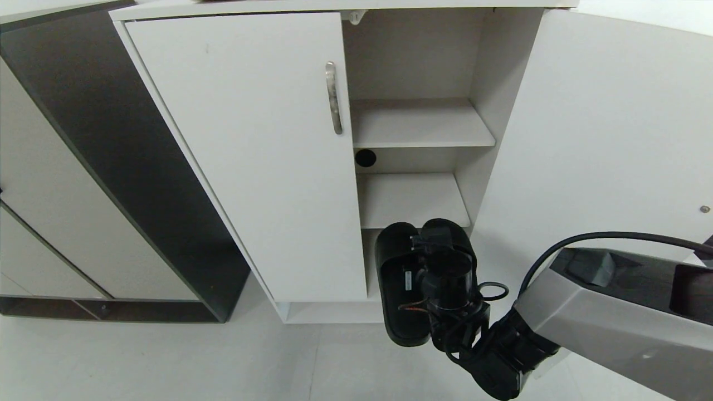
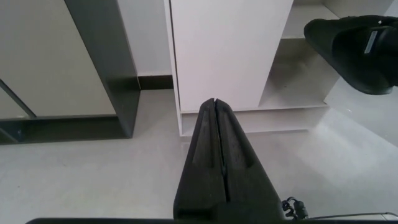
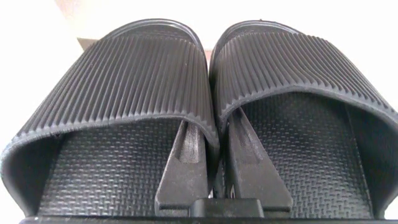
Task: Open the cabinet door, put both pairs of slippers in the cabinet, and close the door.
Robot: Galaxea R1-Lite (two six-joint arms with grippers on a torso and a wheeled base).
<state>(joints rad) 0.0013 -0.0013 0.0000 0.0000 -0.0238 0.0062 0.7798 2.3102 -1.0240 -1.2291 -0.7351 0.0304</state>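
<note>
Right gripper (image 3: 214,134) clenched on inner walls of black slippers (image 1: 401,278), held before cabinet's (image 1: 418,122) lowest opening; left gripper (image 2: 214,109) closed, empty; risk: toes catching shelf edge, pair twisting loose.

Straight ahead of the right gripper (image 3: 216,165), which clamps the pair of slippers (image 1: 398,289), the cabinet's bottom bay (image 1: 369,262) lies open, with the slipper toes at its mouth. Above and ahead of the gripper, the lower shelf (image 1: 409,197) caps that bay, and the upper shelf (image 1: 418,122) sits higher. To the gripper's left, the closed door (image 1: 250,156) and its handle (image 1: 333,97) wall off that half. To its right, the open door (image 1: 601,122) stands swung out, leaving a channel between the two doors. Ahead of the left gripper (image 2: 215,107), its fingers pressed together, lies bare floor (image 2: 93,168), then the closed door.
</note>
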